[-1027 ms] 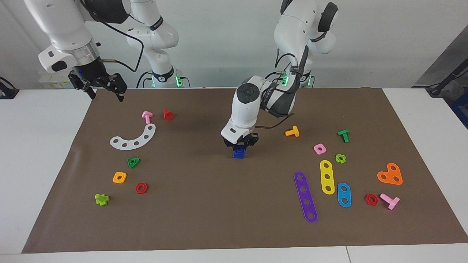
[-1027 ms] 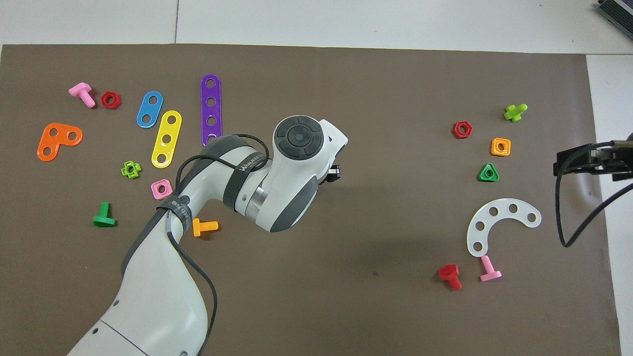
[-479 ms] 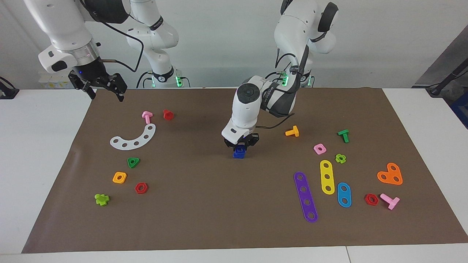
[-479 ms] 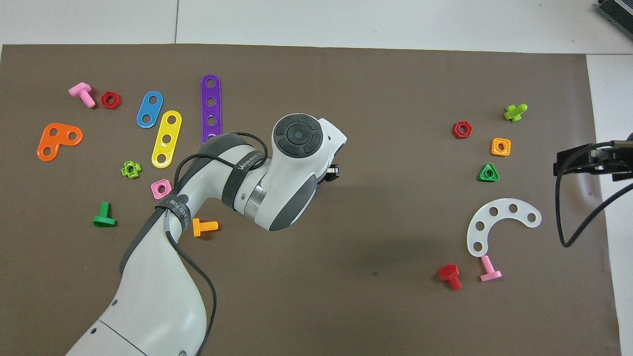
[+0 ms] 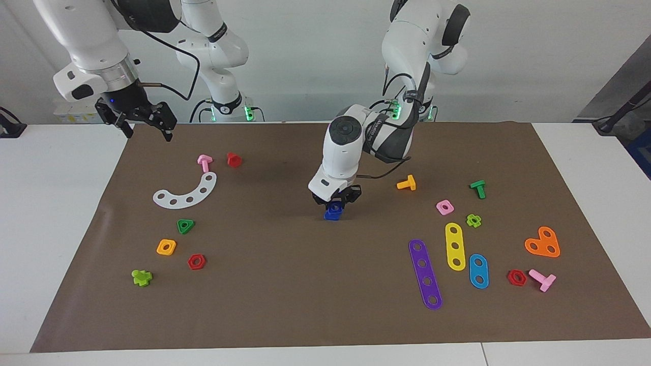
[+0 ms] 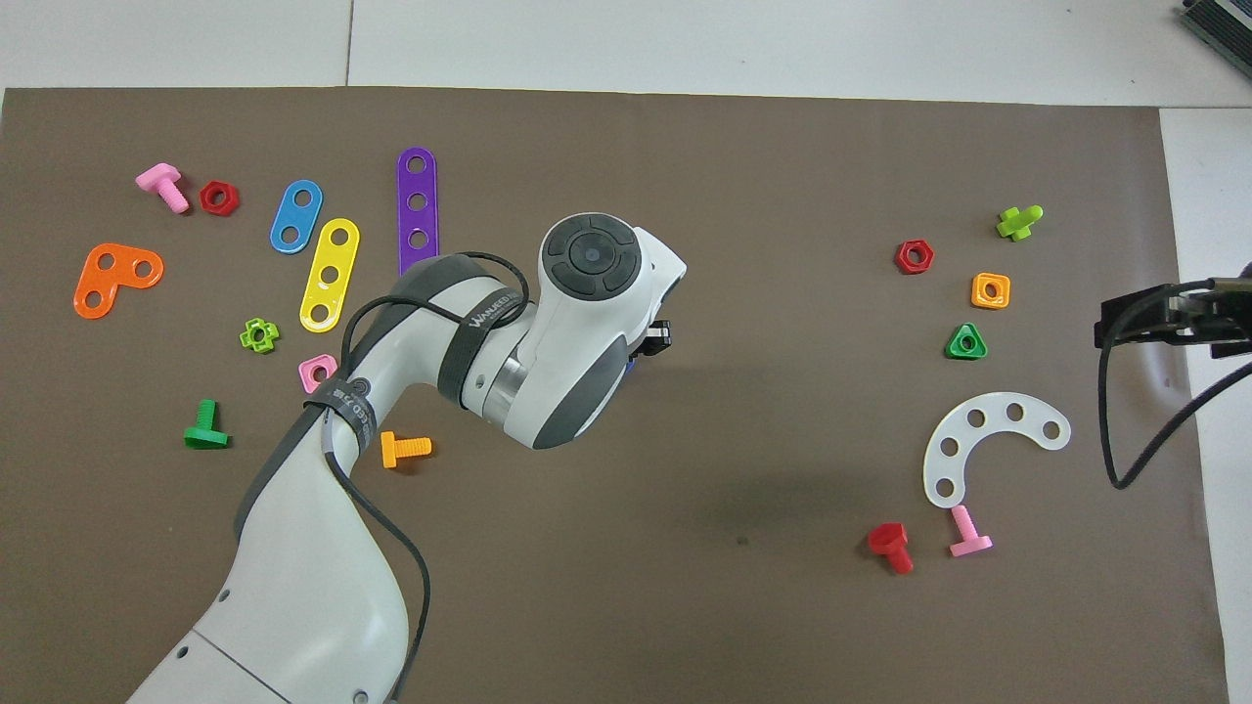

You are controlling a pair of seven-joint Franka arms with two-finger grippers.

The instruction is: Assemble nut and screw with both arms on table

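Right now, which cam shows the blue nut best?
Facing view: the nut sits in plain sight in the shut left gripper, on the screw. Overhead, the left arm's wrist covers it.

Left hand (image 5: 335, 201) lowered, clamped shut — right hand (image 5: 147, 124) raised, open.

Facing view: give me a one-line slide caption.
Left tool shut on the nut atop the screw at mid-mat; right tool waits open over the mat's edge.

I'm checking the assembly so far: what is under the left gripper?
In the facing view, the left gripper is shut on the dark-blue nut, which sits on the dark-blue screw standing on the mat. The shaft is hidden, and overhead the arm covers both.
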